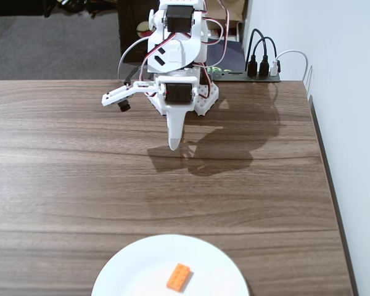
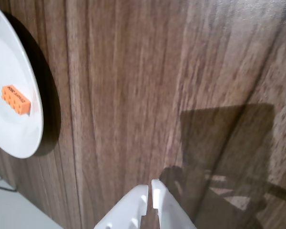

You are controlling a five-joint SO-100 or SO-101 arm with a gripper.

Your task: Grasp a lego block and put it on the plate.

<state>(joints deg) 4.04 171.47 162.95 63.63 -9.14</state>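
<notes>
While the lego block [image 1: 179, 276] lies flat on the plate [image 1: 129, 274] at the bottom centre of the fixed view, studs up and set at a slant, the arm [image 1: 176, 49] sits folded at the top centre of the frame, well apart from both. The gripper [image 1: 173, 145] points down toward the wooden table [image 1: 61, 160], w/ its white tip close above the surface & a dark shadow spread to the right of it. In the wrist view the fingertips [image 2: 142, 196] come in from the bottom edge, approx. centre, nearly touching, only a thin slit between them, nothing held, so the claw is closed & empty. Same view: plate [image 2: 19, 138] at the left edge, cut off by the frame, block [image 2: 15, 99] on it in the upper-left area, clear of the rim. Back in the fixed view, black cables plug into a strip [image 1: 259, 75] at the upper right, next to a white wall [image 1: 333, 74].
</notes>
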